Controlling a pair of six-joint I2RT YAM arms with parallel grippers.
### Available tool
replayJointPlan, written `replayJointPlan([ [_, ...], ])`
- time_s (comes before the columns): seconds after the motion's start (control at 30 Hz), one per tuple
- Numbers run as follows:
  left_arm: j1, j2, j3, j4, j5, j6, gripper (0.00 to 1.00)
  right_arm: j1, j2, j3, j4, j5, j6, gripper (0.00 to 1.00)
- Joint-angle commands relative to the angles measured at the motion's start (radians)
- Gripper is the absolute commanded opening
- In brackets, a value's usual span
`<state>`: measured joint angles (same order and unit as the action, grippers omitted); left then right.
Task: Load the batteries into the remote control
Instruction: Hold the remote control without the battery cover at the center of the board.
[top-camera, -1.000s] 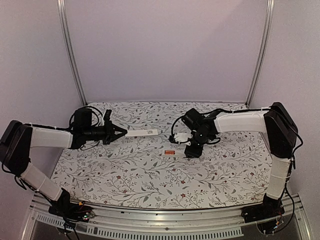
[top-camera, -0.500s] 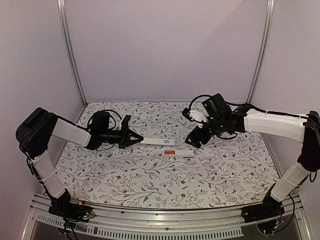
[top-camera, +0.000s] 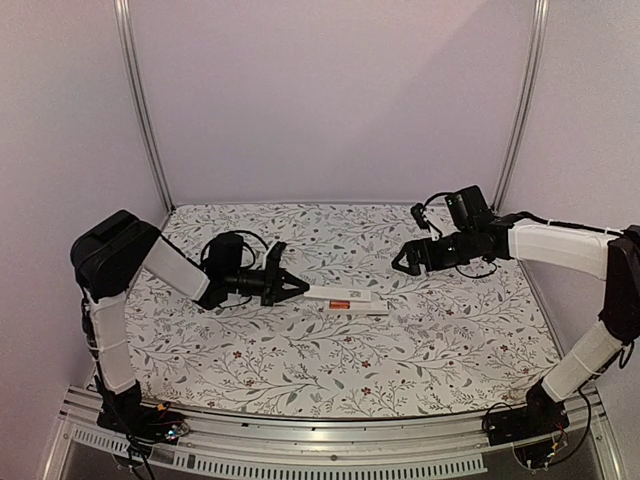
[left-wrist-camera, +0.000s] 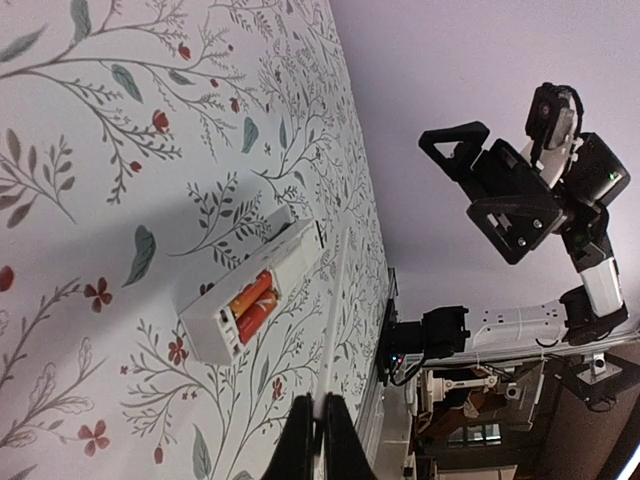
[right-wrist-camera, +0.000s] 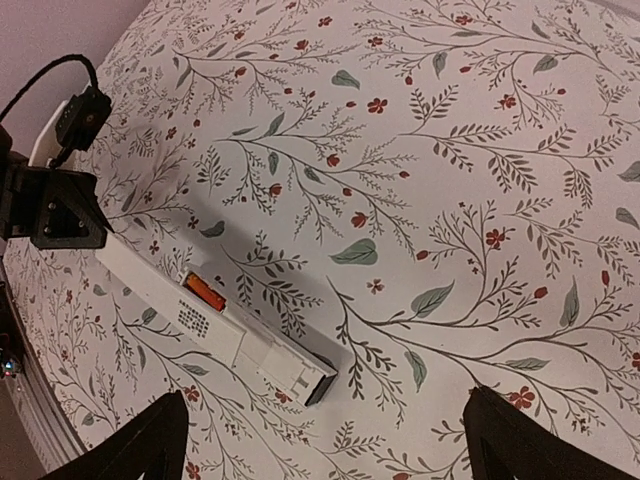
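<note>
Two orange-red batteries (left-wrist-camera: 252, 305) sit side by side in the open compartment of the remote control (left-wrist-camera: 295, 250), which lies flat around the middle of the worktop (top-camera: 300, 370). From my top view the remote's long axis runs roughly left to right, angled slightly toward the near edge at its right end.

My left gripper (left-wrist-camera: 315, 445) has its fingers pressed together on a thin white strip (left-wrist-camera: 335, 310), which I see edge-on from the left wrist. The strip reaches out over the remote's left part. I cannot tell whether the two are touching.

My right gripper (right-wrist-camera: 325, 395) is spread wide and holds nothing. It hangs above the worktop toward the far right corner, well apart from the remote, and its wrist camera looks down on the remote and on the left gripper behind it.
</note>
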<state>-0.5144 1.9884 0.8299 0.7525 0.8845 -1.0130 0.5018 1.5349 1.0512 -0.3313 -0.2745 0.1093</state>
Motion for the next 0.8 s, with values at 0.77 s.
replayJointPlan([
  [0.77, -0.047, 0.213, 0.026, 0.316, 0.003, -0.18, 0.0, -0.046, 0.236, 0.063, -0.007, -0.257, 0.125, 0.68],
])
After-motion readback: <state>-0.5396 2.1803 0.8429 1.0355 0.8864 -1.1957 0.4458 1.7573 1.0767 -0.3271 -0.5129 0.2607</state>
